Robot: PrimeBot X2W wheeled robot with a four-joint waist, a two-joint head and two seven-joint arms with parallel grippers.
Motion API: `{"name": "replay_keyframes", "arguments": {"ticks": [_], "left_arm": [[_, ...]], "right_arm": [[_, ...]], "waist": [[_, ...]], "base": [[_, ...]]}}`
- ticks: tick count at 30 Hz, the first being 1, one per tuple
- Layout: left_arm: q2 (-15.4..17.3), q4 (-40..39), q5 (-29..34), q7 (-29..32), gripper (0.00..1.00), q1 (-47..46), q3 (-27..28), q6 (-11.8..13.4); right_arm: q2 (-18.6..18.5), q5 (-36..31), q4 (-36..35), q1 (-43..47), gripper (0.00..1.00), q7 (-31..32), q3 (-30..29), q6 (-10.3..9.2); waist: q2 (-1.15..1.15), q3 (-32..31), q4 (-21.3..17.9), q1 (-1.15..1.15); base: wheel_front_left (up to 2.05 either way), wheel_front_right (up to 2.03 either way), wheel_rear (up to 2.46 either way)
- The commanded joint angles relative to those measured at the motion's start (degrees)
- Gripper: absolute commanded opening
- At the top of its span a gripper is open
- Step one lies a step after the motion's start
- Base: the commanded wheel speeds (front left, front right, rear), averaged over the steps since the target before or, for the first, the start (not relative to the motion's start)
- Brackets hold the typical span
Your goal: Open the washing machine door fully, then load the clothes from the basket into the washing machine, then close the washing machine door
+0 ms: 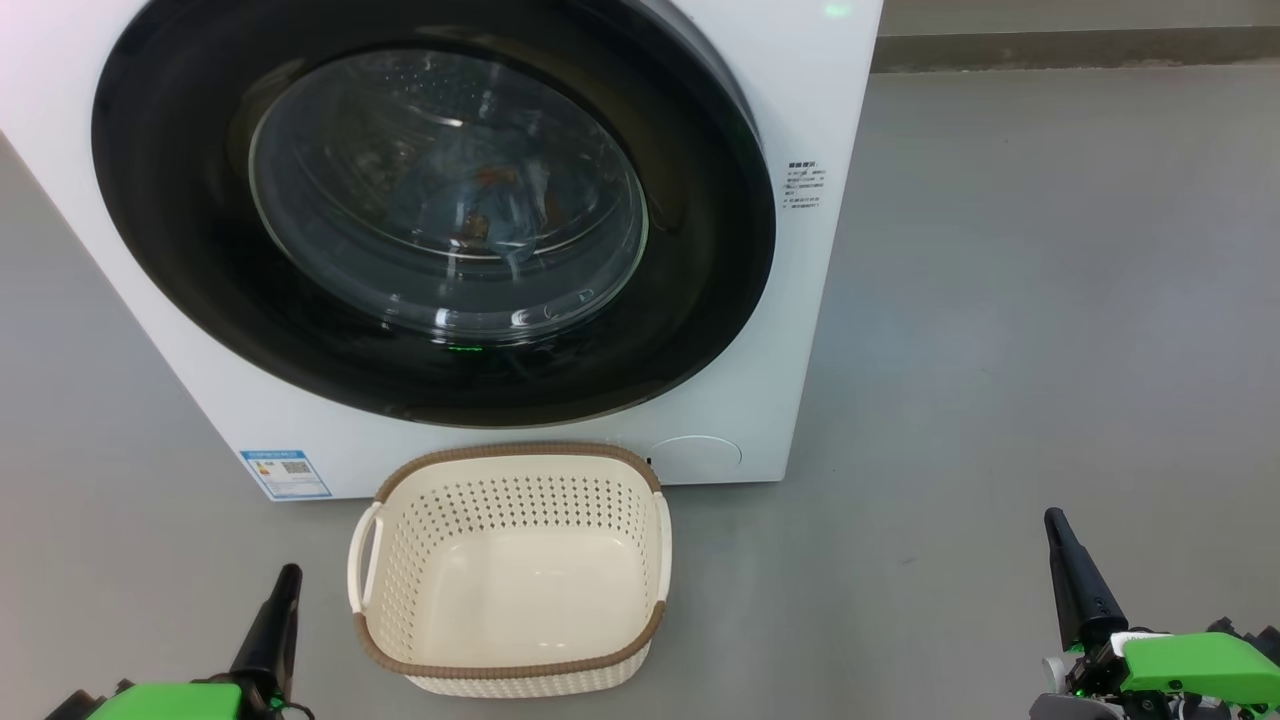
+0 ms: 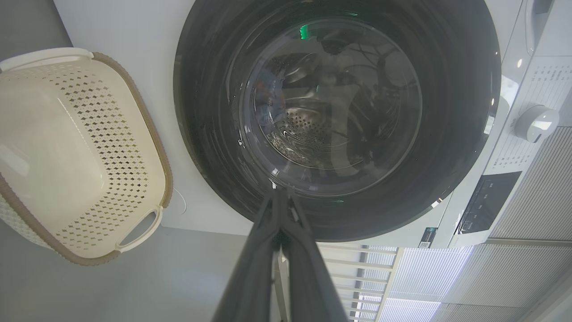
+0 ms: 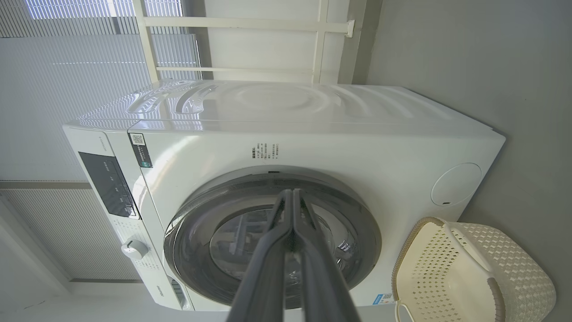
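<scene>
Grey floor (image 1: 1000,350) is carrying the basket and the washing machine.

Nearest: left gripper (image 1: 288,578), lower left in the head view, is pressing its two dark fingers together on nothing and pointing up. Right gripper (image 1: 1055,522), lower right, is doing likewise.

Next: basket (image 1: 520,452) is sitting upright between them, touching neither, just in front of the washing machine (image 1: 830,120), and showing its bare bottom.

Beyond: washing machine door (image 1: 170,200) is sitting closed against the white front.

Farthest: clothes (image 1: 480,200), light-blue with orange-brown patches, are lying inside the drum and showing dimly through the door glass.
</scene>
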Motion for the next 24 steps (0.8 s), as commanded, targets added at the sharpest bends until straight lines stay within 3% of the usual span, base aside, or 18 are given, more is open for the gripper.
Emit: {"name": "replay_keyframes", "arguments": {"ticks": [1, 24], "left_arm": [[0.67, -1.1, -0.1, 0.27, 0.0, -2.36, 2.05, -0.41], [0.63, -1.1, -0.05, 0.31, 0.0, -2.37, 2.1, -0.41]], "right_arm": [[-0.73, 0.67, -1.44, -2.25, 0.0, 0.43, 1.43, -0.08], [-0.73, 0.67, -1.44, -2.25, 0.0, 0.43, 1.44, -0.08]], "waist": [[0.0, 0.0, 0.0, 0.0], [0.0, 0.0, 0.0, 0.0]], "base": [[0.0, 0.0, 0.0], [0.0, 0.0, 0.0]]}}
